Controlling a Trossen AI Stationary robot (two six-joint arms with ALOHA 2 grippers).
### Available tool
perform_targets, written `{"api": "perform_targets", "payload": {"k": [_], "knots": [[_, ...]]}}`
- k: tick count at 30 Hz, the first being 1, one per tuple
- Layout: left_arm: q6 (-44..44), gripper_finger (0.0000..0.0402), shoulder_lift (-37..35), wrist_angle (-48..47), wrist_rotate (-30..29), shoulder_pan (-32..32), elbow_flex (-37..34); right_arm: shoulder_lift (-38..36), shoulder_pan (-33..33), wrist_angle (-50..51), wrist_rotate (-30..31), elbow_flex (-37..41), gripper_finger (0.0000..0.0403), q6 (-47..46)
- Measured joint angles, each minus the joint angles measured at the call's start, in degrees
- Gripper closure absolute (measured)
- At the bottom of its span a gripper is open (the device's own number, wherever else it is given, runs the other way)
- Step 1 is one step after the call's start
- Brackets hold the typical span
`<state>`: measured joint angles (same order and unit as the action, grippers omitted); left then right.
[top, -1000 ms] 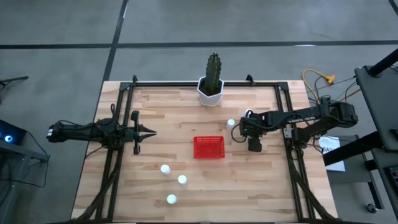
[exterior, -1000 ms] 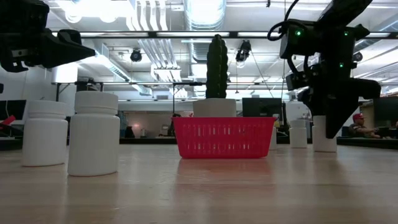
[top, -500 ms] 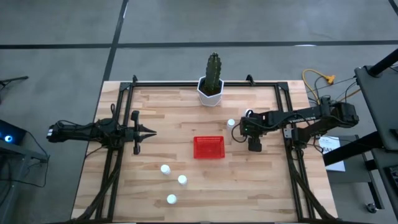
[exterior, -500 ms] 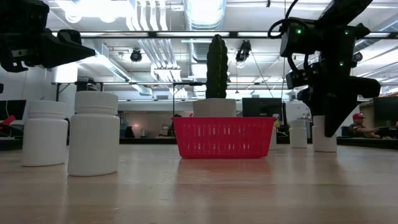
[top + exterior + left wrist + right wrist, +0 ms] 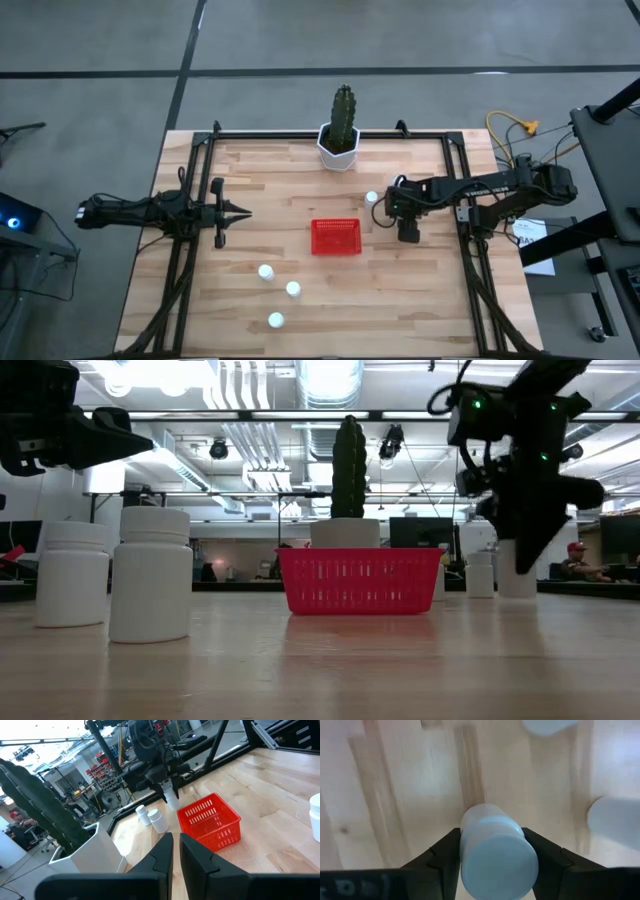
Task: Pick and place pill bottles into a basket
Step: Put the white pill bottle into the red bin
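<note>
The red basket (image 5: 336, 236) stands mid-table and also shows in the low view (image 5: 360, 580). My right gripper (image 5: 393, 207) is just right of it, shut on a white pill bottle (image 5: 517, 570). Two more bottles (image 5: 142, 814) (image 5: 159, 821) stand upright beside it; the high view shows one of them (image 5: 372, 198) only in part. Three bottles (image 5: 265, 271) (image 5: 293, 288) (image 5: 275, 320) stand upright at the front left. My left gripper (image 5: 240, 211) is shut and empty at the table's left, above the table. My right gripper pinches the bottle's upper end, at the cap (image 5: 470, 857), between its two fingers (image 5: 445, 860). The fingers come from above, pointing down. The bottle hangs upright below them, its base (image 5: 517, 593) a little clear of the table.
A cactus in a white faceted pot (image 5: 339, 148) stands at the far edge, behind the basket. Black rails (image 5: 190, 250) run along the table's left and right sides. Bare wood (image 5: 400, 300) lies at the front right.
My right gripper has gone up a little with the bottle. The bottle stood with its base on the table before and now hangs just clear of it, still upright.
</note>
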<state>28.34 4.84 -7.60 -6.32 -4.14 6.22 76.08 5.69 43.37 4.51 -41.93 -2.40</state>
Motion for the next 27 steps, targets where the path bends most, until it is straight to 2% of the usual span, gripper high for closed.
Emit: {"api": "perform_targets", "payload": {"k": [7, 17, 20, 24, 27], "knots": [[0.0, 0.0387, 0.0, 0.0, 0.0, 0.0, 0.0, -1.8, -0.1, 3.4, -0.5, -7.8, 0.0237, 0.0], [0.0, 0.0387, 0.0, 0.0, 0.0, 0.0, 0.0, 0.3, 0.0, 24.4, -4.4, -22.8, 0.0237, -3.5], [0.0, 0.0387, 0.0, 0.0, 0.0, 0.0, 0.0, 0.5, -0.2, 20.7, -4.4, -24.2, 0.0237, -3.5], [0.0, 0.0387, 0.0, -0.3, 0.0, 0.0, 0.0, 0.3, -0.4, 9.1, -4.9, -24.4, 0.0237, -1.9], [0.0, 0.0387, 0.0, -0.3, 0.0, 0.0, 0.0, 0.2, -0.4, 5.2, -10.2, -24.5, 0.0237, -0.2]]}}
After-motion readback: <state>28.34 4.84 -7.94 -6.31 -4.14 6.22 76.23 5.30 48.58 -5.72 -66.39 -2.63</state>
